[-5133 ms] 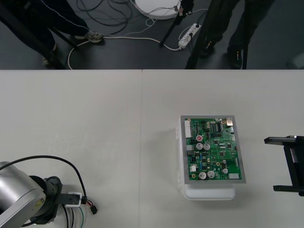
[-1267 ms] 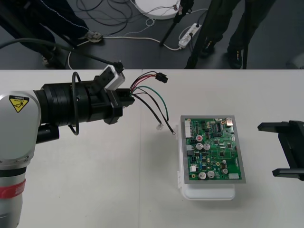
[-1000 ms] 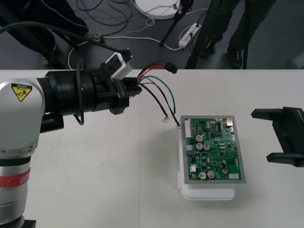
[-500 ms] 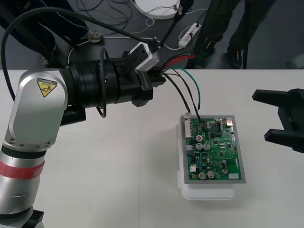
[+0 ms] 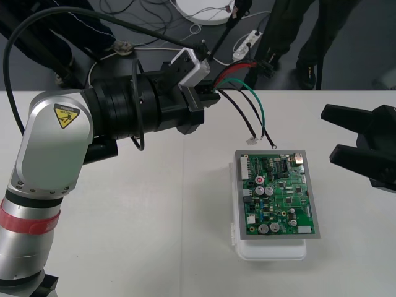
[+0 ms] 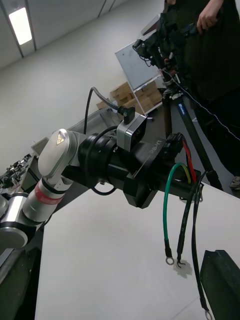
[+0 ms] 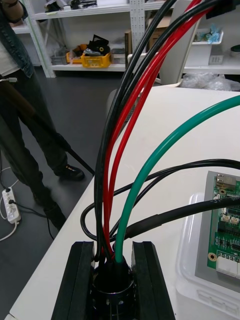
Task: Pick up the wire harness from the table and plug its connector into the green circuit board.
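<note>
My left gripper (image 5: 209,99) hangs above the table's far middle, shut on the harness's round socket (image 7: 113,287), which sits between its two black fingers (image 7: 75,280). Red, black and green wires (image 5: 247,102) fan out to the right of it. Their loose ends (image 5: 261,143) dangle just beyond the far edge of the green circuit board (image 5: 276,195), apart from it. The red wires run toward the table's far edge, where the plug is hard to make out against the dark floor. My right gripper (image 5: 352,139) stands open to the right of the board's far end.
The board rests on a white base (image 5: 272,251) right of the table's middle. The table's far edge (image 5: 124,91) runs just behind my left gripper. In the right wrist view the left gripper (image 6: 150,175) and the hanging wires (image 6: 166,220) are close ahead.
Over the last second my left arm has carried the harness to the right and farther back, so the wire ends now hang just beyond the board's far edge. My right gripper has edged left and tilted.
</note>
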Controlling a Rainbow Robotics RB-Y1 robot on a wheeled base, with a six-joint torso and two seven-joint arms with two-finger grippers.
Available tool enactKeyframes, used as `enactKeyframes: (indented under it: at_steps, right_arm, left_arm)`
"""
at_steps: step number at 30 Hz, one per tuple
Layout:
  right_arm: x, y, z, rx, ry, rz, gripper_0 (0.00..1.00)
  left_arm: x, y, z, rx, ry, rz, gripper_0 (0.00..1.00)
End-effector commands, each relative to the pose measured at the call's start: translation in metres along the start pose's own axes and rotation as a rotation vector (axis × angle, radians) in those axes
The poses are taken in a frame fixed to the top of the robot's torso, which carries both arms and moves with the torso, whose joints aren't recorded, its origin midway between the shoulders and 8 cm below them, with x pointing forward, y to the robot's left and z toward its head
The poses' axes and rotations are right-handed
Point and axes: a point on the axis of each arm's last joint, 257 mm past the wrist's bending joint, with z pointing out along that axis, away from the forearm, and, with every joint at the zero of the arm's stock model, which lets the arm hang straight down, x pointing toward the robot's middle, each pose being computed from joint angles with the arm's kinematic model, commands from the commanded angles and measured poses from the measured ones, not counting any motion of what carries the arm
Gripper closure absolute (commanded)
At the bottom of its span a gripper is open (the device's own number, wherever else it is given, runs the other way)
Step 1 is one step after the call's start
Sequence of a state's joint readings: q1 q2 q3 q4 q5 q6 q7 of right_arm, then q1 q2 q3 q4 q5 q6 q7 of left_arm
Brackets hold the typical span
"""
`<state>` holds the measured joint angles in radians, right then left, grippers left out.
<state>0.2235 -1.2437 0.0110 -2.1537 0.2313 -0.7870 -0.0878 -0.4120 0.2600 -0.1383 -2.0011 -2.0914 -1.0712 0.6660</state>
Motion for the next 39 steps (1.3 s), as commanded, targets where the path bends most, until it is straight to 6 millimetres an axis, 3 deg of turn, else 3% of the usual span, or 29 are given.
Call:
enactKeyframes:
  at_steps: [1,7,16,25,39]
  right_arm:
    - [-0.016,0.011,0.013,0.020,-0.027,0.027,0.00]
    - [-0.030,0.012,0.025,0.075,-0.043,0.039,0.00]
    - [-0.047,-0.003,0.037,0.231,-0.090,-0.001,0.00]
    - [-0.059,-0.013,0.036,0.293,-0.126,-0.017,0.00]
    - [-0.052,-0.009,0.040,0.291,-0.125,-0.027,0.00]
  left_arm:
    - [-0.045,0.003,0.007,-0.028,-0.093,0.000,1.00]
    - [-0.050,0.006,0.009,-0.046,-0.111,0.005,1.00]
    - [-0.052,0.004,0.011,-0.047,-0.116,0.007,1.00]
    - [-0.055,0.002,0.011,-0.038,-0.129,-0.006,1.00]
    - [-0.057,-0.003,0.016,-0.043,-0.133,0.010,1.00]
